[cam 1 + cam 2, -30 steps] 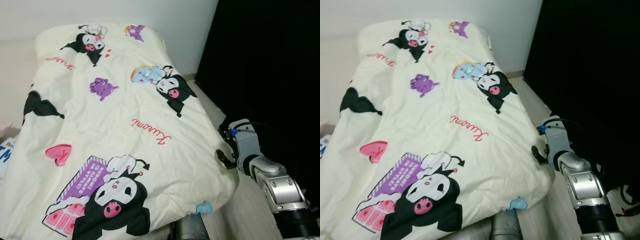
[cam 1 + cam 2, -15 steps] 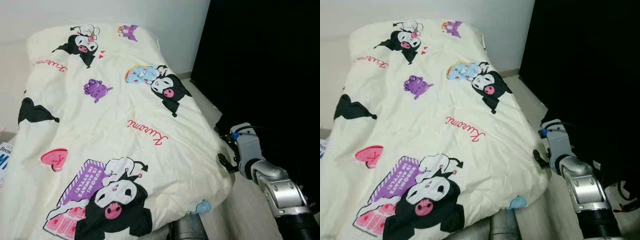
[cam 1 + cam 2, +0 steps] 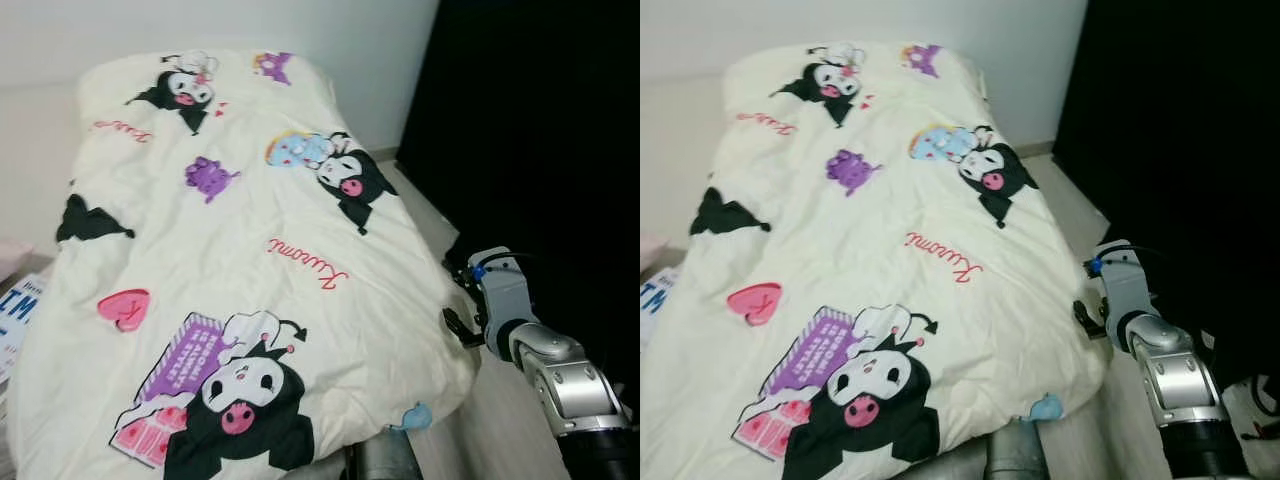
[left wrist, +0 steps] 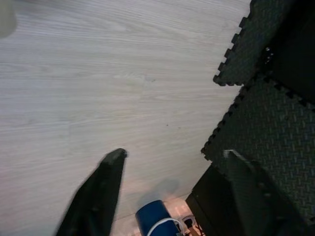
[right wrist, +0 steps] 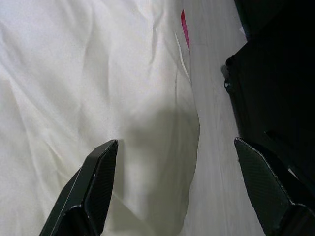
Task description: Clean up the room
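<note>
A cream quilt (image 3: 250, 260) printed with black cartoon figures, hearts and red script lies spread over the bed before me. My right arm (image 3: 520, 340) is held beside the quilt's right edge. In the right wrist view my right gripper (image 5: 177, 182) is open, its fingers (image 5: 96, 177) spread over the quilt's hanging side (image 5: 98, 98) and a strip of pale floor (image 5: 211, 123). In the left wrist view my left gripper (image 4: 172, 189) is open and empty, hanging over the wood floor (image 4: 98, 73).
A black curtain (image 3: 540, 120) fills the right side, with a narrow strip of floor (image 3: 420, 200) between it and the bed. Black foam mats (image 4: 266, 98) lie under my left gripper, with a blue object (image 4: 152, 221) by them. Printed paper (image 3: 15, 310) lies left of the bed.
The whole picture has swayed left and back right, so the camera moved. My right arm stays beside the quilt's right edge, slightly lower in the picture.
</note>
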Available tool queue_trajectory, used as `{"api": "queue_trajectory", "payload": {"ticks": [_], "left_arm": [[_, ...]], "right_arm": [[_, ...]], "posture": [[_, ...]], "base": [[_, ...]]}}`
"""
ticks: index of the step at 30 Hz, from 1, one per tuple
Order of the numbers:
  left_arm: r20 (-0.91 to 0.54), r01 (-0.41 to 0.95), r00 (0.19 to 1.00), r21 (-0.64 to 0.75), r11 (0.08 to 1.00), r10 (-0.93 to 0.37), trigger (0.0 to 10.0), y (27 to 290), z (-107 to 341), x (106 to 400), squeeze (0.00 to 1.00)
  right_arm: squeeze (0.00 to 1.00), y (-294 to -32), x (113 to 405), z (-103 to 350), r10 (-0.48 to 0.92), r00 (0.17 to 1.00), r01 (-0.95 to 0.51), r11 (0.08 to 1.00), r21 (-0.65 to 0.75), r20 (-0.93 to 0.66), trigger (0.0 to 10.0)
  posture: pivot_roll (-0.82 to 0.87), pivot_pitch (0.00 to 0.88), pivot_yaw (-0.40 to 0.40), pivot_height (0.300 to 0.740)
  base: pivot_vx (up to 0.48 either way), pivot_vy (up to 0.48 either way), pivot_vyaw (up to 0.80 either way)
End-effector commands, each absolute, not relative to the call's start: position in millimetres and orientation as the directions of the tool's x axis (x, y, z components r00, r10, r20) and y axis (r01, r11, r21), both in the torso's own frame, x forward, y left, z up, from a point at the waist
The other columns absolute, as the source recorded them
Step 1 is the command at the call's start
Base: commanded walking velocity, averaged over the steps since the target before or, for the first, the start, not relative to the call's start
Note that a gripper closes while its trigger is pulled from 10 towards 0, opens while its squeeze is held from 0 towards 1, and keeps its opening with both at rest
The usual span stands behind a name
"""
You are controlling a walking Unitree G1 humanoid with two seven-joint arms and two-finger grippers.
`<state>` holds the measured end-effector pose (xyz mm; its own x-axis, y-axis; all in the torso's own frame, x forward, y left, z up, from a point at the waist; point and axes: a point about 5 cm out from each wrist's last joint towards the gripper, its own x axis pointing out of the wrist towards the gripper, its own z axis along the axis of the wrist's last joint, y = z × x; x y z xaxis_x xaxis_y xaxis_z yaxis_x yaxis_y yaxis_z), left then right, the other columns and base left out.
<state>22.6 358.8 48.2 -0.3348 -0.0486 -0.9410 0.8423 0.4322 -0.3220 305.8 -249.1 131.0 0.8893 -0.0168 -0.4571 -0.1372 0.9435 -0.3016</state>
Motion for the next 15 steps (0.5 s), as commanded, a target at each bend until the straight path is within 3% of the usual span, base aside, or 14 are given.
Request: {"api": "queue_trajectory", "payload": {"ticks": [1, 2, 3, 6, 8, 9, 11, 12, 13, 14, 15], "left_arm": [[-0.954, 0.865, -0.271, -0.301, 0.401, -0.130, 10.0, 355.6, 65.0, 41.5, 1.00], [-0.954, 0.865, -0.271, -0.301, 0.401, -0.130, 10.0, 355.6, 65.0, 41.5, 1.00], [-0.951, 0.874, -0.207, -0.285, 0.392, -0.230, 10.0, 345.3, 75.5, 56.2, 1.00], [-0.935, 0.883, -0.149, -0.272, 0.382, -0.322, 10.0, 335.5, 87.0, 69.6, 1.00], [-0.823, 0.933, 0.056, -0.160, 0.324, -0.566, 10.0, 305.7, 137.3, 119.5, 1.00], [-0.823, 0.933, 0.056, -0.160, 0.324, -0.566, 10.0, 305.7, 137.3, 119.5, 1.00], [-0.624, 0.960, 0.191, -0.042, 0.277, -0.758, 10.0, 283.1, 194.5, 154.2, 1.00], [-0.624, 0.960, 0.191, -0.042, 0.277, -0.758, 10.0, 283.1, 194.5, 154.2, 1.00], [-0.496, 0.960, 0.257, 0.033, 0.278, -0.830, 10.0, 276.8, 221.1, 167.8, 1.00], [-0.496, 0.960, 0.257, 0.033, 0.278, -0.830, 10.0, 276.8, 221.1, 167.8, 1.00], [-0.385, 0.947, 0.319, 0.110, 0.300, -0.866, 10.0, 273.3, 239.6, 178.8, 1.00]], "right_arm": [[0.00, -249.0, 303.0, 130.4, -0.006, 0.885, -0.139, 0.950, -0.278, -0.465, 10.0], [0.00, -249.0, 303.0, 130.4, -0.006, 0.885, -0.139, 0.950, -0.278, -0.465, 10.0], [0.00, -248.8, 303.6, 131.8, 0.001, 0.889, -0.133, 0.957, -0.257, -0.458, 10.0], [0.00, -247.8, 304.7, 133.3, 0.009, 0.893, -0.128, 0.964, -0.235, -0.449, 10.0], [0.00, -241.8, 311.1, 142.2, 0.044, 0.918, -0.116, 0.980, -0.163, -0.394, 10.0], [0.00, -241.8, 311.1, 142.2, 0.044, 0.918, -0.116, 0.980, -0.163, -0.394, 10.0], [0.00, -238.9, 315.5, 150.9, 0.058, 0.938, -0.103, 0.988, -0.115, -0.341, 10.0], [0.00, -238.9, 315.5, 150.9, 0.058, 0.938, -0.103, 0.988, -0.115, -0.341, 10.0], [0.00, -239.8, 317.0, 155.0, 0.057, 0.948, -0.094, 0.990, -0.105, -0.312, 10.0], [0.00, -239.8, 317.0, 155.0, 0.057, 0.948, -0.094, 0.990, -0.105, -0.312, 10.0], [0.00, -241.9, 317.9, 158.6, 0.052, 0.957, -0.083, 0.992, -0.097, -0.285, 10.0]], "posture": [[-0.11, 0.215, -0.064, 0.521], [-0.11, 0.215, -0.064, 0.521], [-0.11, 0.215, -0.065, 0.521], [-0.11, 0.215, -0.066, 0.521], [-0.11, 0.209, -0.066, 0.521], [-0.11, 0.209, -0.066, 0.521], [-0.11, 0.205, -0.065, 0.521], [-0.11, 0.205, -0.065, 0.521], [-0.11, 0.203, -0.064, 0.521], [-0.11, 0.203, -0.064, 0.521], [-0.11, 0.202, -0.064, 0.521]], "base": [[0.000, 0.000, 0.00], [0.000, 0.000, 0.00], [0.000, 0.000, 0.00], [0.000, 0.000, 0.00], [0.000, 0.000, 0.00], [0.000, 0.000, 0.00], [0.000, 0.000, 0.00], [0.000, 0.000, 0.00], [0.000, 0.000, 0.00], [0.000, 0.000, 0.00], [0.000, 0.000, 0.00]]}}
